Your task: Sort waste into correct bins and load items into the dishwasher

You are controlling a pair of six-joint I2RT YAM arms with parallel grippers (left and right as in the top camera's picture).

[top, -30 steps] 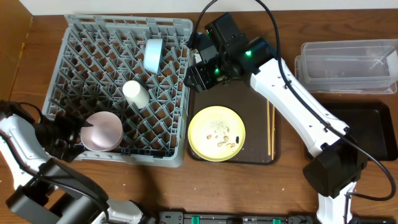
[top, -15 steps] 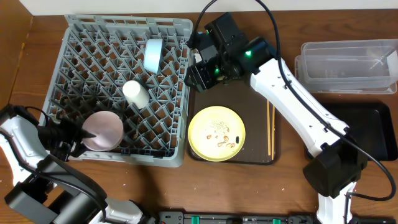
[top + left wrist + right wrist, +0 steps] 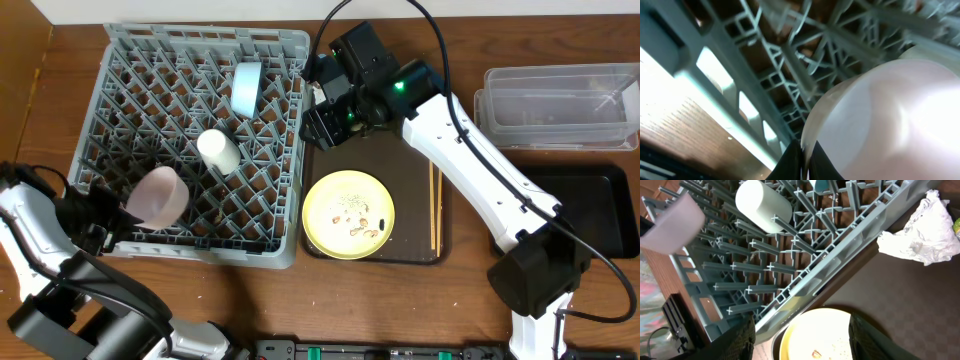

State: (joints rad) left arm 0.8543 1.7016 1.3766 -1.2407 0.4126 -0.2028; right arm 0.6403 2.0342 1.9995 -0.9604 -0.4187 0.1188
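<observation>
**Three dishes in the rack, plate and waste left to handle**

The large square grey plastic dish rack [image 3: 200, 33] holds the light blue small bowl [image 3: 245, 88] on edge near the back. The small cream cup [image 3: 218, 152] lies among the pegs at mid-rack, and the pinkish-white bowl [image 3: 157, 195] is tilted at the front-left corner. The left gripper [image 3: 804, 161] is clenched on that bowl's rim (its wrist view shows both fingers pinched at the edge), so I judge this placement unfinished. The right gripper [image 3: 801, 330] hangs empty with its jaws spread wide, near the crumpled white paper napkin [image 3: 920, 227].

The pale yellow round plate [image 3: 348, 213], scattered with loose beige crumbs [image 3: 352, 205], and the thin wooden chopsticks [image 3: 434, 205] lie on the dark brown flat tray [image 3: 385, 160]. These remain to be done. I cannot tell what, if anything, the clear rectangular plastic tub [image 3: 560, 105] and the black rectangular shallow bin [image 3: 600, 210] contain.

No brand, label or writing is legible anywhere
</observation>
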